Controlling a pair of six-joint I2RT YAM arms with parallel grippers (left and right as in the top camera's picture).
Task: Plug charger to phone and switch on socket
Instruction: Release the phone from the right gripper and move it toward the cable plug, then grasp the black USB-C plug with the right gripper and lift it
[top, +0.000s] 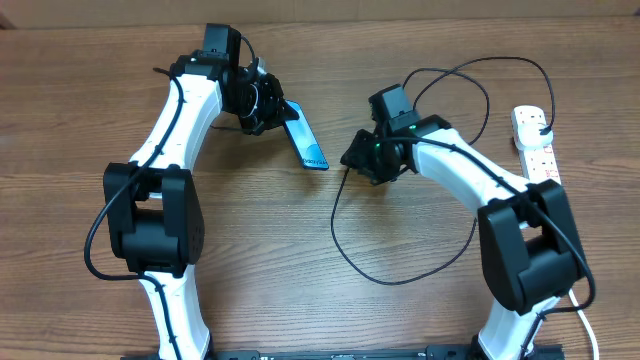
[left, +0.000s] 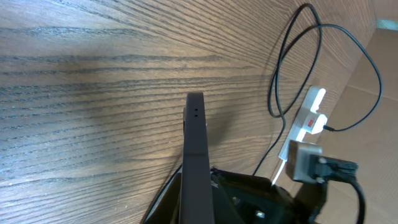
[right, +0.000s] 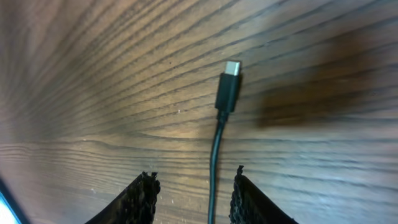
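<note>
The step in hand looks like the plugging-in: getting the charger's plug (right: 228, 87) to the phone (left: 196, 155), with the socket (top: 535, 145) well off to the right and its switch, by my reading, not yet dealt with.

The left pincer (top: 275, 110) is clamped on the phone and holds it up on edge above the worktop (left: 74, 93), its narrow end facing away from the wrist.

The right pincer (right: 194, 177) has its jaws apart. The charger cable (right: 213, 155) runs up between them, and neither finger visibly touches it. The plug sits just beyond the fingertips and points away from them (whether it rests on the wood or hangs just above it, I cannot tell).

The next move probably calls for a firm grip on the cable close behind the plug. After that, the tip needs lining up squarely with the port in the phone's end, since a small tilt would make it skid off.
</note>
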